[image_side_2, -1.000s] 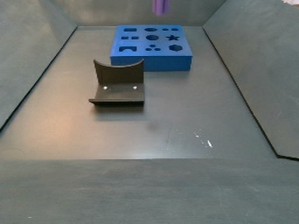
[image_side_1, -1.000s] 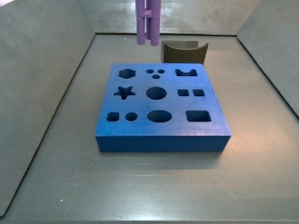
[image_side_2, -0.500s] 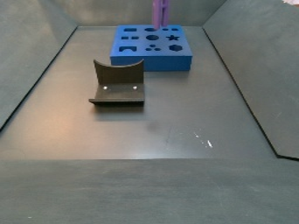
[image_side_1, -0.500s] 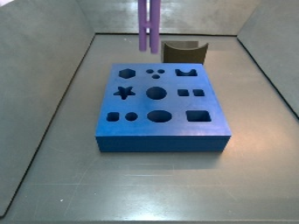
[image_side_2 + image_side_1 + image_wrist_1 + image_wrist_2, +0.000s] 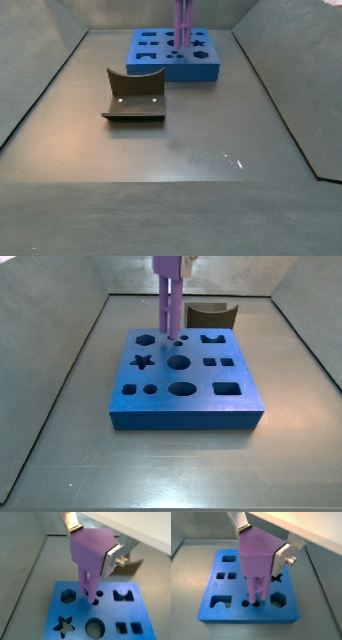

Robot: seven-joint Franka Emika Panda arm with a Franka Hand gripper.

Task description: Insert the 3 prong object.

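Observation:
The 3 prong object point(image 5: 89, 549) is a tall purple piece, held upright with its thin prongs point(image 5: 254, 592) pointing down. My gripper point(image 5: 92, 542) is shut on its wide head, one silver finger point(image 5: 282, 556) on each side. The gripper also shows in a wrist view point(image 5: 261, 542). The blue block point(image 5: 201, 408) has several shaped holes. The prong tips point(image 5: 171, 332) reach the three small round holes point(image 5: 96, 600) near its far edge. I cannot tell whether they are inside. In both side views the gripper is cut off by the top edge. The piece shows in a side view point(image 5: 185, 20).
A brown curved block point(image 5: 211, 314) stands behind the blue block point(image 5: 167, 66) in a side view, and lies on the grey floor point(image 5: 134, 95). Grey walls point(image 5: 54, 316) slope up around the floor.
The purple piece has come straight down; its prong tips went from well above the blue block to the block's top face at the three small holes.

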